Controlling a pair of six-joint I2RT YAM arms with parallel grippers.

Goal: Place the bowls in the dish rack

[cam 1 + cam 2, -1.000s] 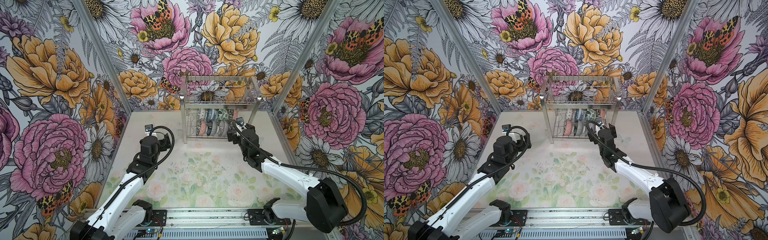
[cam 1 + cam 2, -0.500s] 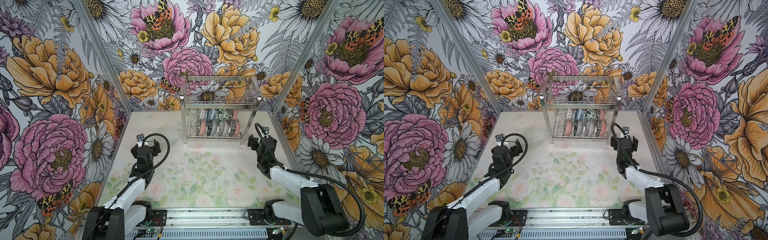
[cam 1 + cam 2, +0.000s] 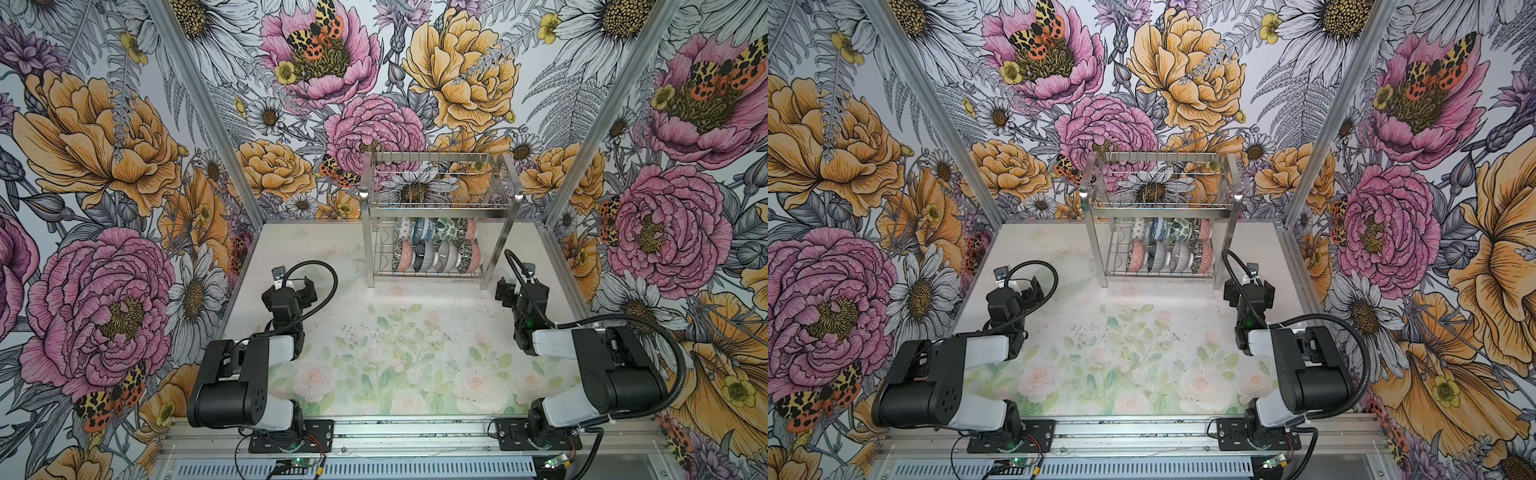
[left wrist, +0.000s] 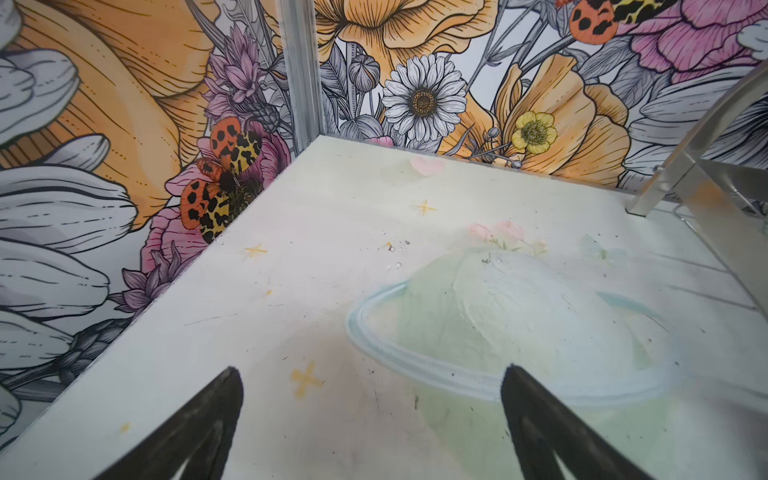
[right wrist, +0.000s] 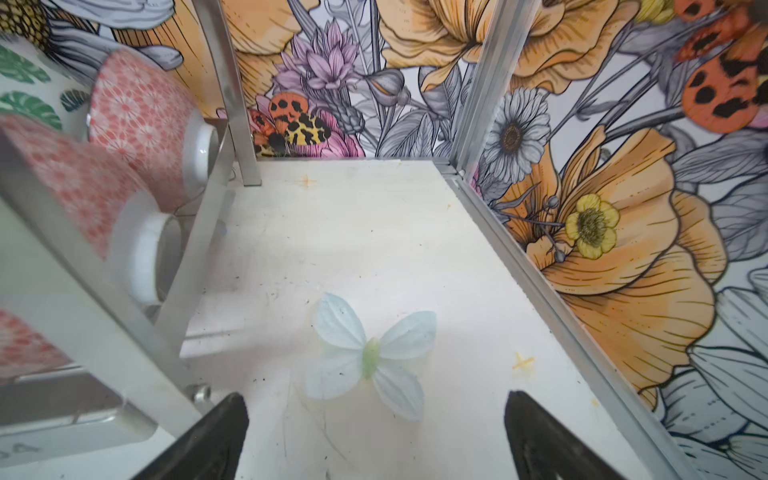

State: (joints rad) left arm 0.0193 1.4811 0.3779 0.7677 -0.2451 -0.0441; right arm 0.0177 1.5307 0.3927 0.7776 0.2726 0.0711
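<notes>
The bowls [image 3: 436, 246] are all in the rack [image 3: 440, 206], on its lower shelf. They stand on edge in two rows, one behind the other, each bowl slotted between wire dividers and leaning close to its neighbour. Set that way they take little room and would drain, and the wires keep them from rolling. In the right wrist view two pink bowls [image 5: 137, 120] show their white feet toward the rack's end, just beside a flat metal leg [image 5: 232, 104]. The upper basket [image 3: 440, 183] looks empty in both top views.

The rack stands at the back of the surface [image 3: 415, 332], close to the rear wall. No bowl lies loose on the surface in any view, so I judge the loading finished, or very nearly so.

The left tool [image 3: 289, 287] sits low over the surface, well to the left of the rack, fingers spread wide with nothing between them. The left wrist view shows only bare surface ahead of it. The right tool [image 3: 520, 284] is just off the rack's right front leg, likewise spread and empty. Both arms are folded close to their bases, which keeps them clear of the rack and the bowls in it.
</notes>
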